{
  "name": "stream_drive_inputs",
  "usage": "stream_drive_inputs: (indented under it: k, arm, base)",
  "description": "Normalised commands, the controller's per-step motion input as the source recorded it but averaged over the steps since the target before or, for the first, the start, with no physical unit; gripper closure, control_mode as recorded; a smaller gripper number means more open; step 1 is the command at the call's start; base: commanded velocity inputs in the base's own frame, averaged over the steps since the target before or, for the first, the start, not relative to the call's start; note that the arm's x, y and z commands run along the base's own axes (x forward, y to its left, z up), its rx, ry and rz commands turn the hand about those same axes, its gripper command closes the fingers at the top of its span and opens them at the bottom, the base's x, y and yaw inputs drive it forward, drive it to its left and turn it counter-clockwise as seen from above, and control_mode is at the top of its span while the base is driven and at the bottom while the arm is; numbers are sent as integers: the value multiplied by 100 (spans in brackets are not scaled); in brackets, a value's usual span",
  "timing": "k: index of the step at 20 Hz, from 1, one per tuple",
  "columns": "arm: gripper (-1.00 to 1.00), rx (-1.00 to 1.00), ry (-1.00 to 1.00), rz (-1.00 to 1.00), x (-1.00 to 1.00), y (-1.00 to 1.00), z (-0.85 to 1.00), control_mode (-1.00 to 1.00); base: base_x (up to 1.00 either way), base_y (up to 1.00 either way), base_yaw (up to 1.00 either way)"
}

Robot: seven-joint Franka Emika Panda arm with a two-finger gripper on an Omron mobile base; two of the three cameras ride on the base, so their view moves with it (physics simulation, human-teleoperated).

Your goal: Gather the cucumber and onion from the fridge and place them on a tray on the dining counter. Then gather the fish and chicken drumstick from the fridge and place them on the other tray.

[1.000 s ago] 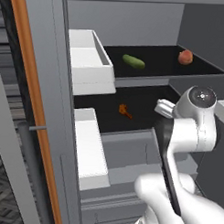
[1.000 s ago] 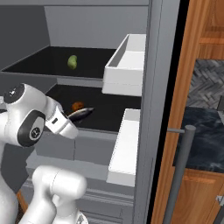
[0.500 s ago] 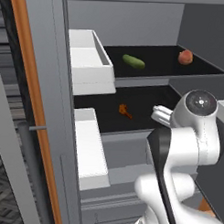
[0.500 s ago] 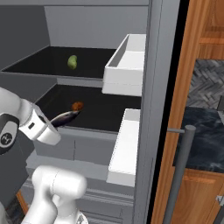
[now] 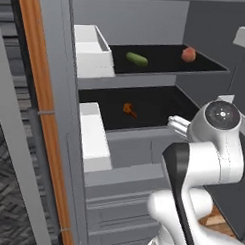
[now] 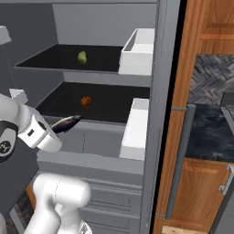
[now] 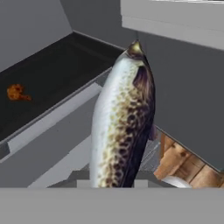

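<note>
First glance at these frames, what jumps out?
The speckled fish clamped in the gripper, sticking out in front of the open fridge. Behind it, the chicken drumstick lies on the lower black shelf. On the upper shelf, the cucumber and onion lie apart.

The fish (image 7: 122, 127) is jutting forward in front of the open fridge (image 5: 143, 145), whose lower black shelf is lying wide open around the chicken drumstick (image 5: 129, 109), white door bins (image 5: 94, 138) flanking the opening.
</note>
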Motion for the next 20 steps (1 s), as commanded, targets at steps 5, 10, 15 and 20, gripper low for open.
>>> stream_drive_inputs:
  k: [5,10,15,20]
  arm:
    - [100,0,0,0,0,0,0,100]
    - [100,0,0,0,0,0,0,100]
    - [100,0,0,0,0,0,0,100]
    - [100,0,0,0,0,0,0,100]
  base:
    - [-90,22,-17]
    - [-84,30,-19]
    - [-58,14,-41]
    - [-43,2,-50]
